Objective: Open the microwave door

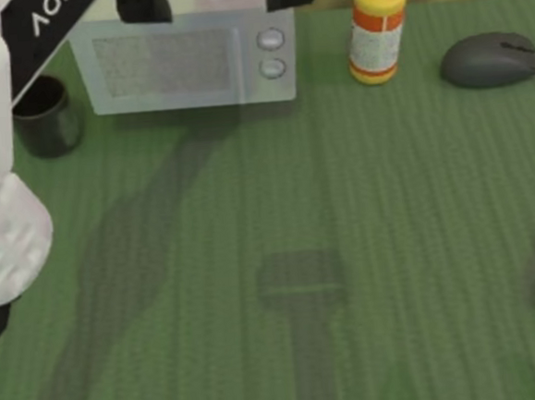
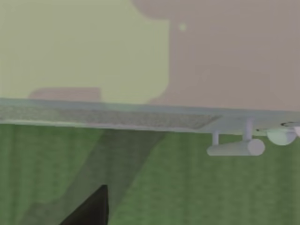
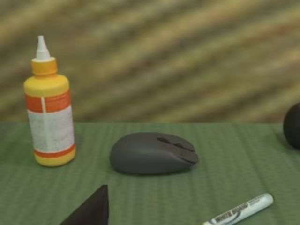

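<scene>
- Our left arm (image 1: pixel 2 184) runs up the left edge of the top view, white and bulky, and reaches over the top of the microwave; we cannot tell how its fingers stand, since only one dark tip (image 2: pixel 91 211) shows in the left wrist view and nothing is seen held.
- A dark cup (image 1: pixel 46 114) stands on the green table (image 1: pixel 364 248) just beside the microwave's left side, partly under our left arm.
- The microwave (image 1: pixel 187 60) sits at the far edge of the table, left of centre; it is off-white and boxy, and its front faces the near side of the table.
- The door (image 1: pixel 166 63) covers most of that front, its grey speckled window in the middle; it lies flat against the body, shut; the left wrist view looks down over the top of the microwave and shows the door's bar handle (image 2: pixel 236 147) standing out from the front on two short posts.
- Two round silver knobs (image 1: pixel 273 53) sit one above the other on the panel right of the door.
- A yellow bottle (image 1: pixel 377 26) with an orange and white label stands upright to the right of the microwave, apart from it.
- A dark grey computer mouse (image 1: pixel 492 59) lies further right, near the far edge; in the right wrist view a white marker (image 3: pixel 239 210) lies near it.
- Our right arm is out of the top view; its wrist view shows only one dark fingertip (image 3: pixel 91 211), so we cannot tell its grip.
</scene>
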